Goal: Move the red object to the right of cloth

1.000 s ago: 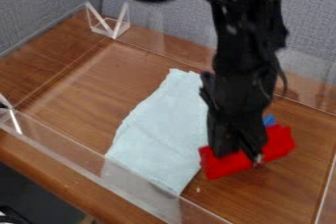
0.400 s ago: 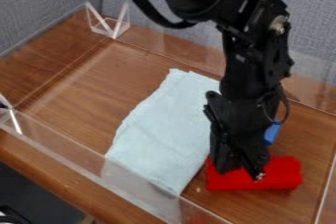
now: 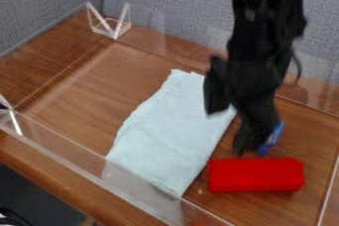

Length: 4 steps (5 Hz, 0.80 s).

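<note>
The red object [image 3: 256, 175], a long bright red block, lies flat on the wooden table just right of the cloth's near right corner. The cloth [image 3: 163, 130] is a pale blue rumpled towel spread diagonally in the middle. My gripper [image 3: 252, 143] hangs above the red block, pointing down and blurred by motion; its fingers look spread and hold nothing. A small blue block [image 3: 275, 131] peeks out behind the fingers.
A clear acrylic wall [image 3: 79, 151] runs along the table's near edge, with another along the back. A clear acrylic stand [image 3: 106, 20] sits at the back left. Bare wood [image 3: 93, 76] lies left of the cloth.
The gripper let go of the red block and rose above it. The block, first tilted and then gripped, now lies flat on the table.
</note>
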Tool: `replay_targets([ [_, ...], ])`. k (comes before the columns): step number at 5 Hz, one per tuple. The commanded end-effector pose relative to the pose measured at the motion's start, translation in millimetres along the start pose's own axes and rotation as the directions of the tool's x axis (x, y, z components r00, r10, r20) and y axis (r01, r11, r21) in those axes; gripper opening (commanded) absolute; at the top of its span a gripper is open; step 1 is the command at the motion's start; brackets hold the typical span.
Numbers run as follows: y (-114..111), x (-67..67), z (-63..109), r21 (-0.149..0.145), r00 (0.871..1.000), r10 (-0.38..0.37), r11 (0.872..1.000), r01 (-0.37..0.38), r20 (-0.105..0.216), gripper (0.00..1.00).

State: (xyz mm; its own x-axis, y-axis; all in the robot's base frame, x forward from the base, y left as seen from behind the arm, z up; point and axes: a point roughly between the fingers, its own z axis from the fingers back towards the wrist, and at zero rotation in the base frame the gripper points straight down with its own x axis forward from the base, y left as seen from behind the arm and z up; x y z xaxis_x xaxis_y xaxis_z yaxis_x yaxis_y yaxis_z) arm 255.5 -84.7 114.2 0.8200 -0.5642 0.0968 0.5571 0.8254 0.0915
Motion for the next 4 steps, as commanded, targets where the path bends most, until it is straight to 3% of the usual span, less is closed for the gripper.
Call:
replay_targets([
  [1,10,6.2,56.6,0.071,0.993,0.025,0.997,-0.033,0.116,1.00],
  [3,-8,12.2,16.0,0.040,0.994,0.001,0.999,-0.006,0.112,1.00],
  [4,-9,10.1,6.1,0.036,0.995,0.015,0.999,-0.019,0.103,1.00],
])
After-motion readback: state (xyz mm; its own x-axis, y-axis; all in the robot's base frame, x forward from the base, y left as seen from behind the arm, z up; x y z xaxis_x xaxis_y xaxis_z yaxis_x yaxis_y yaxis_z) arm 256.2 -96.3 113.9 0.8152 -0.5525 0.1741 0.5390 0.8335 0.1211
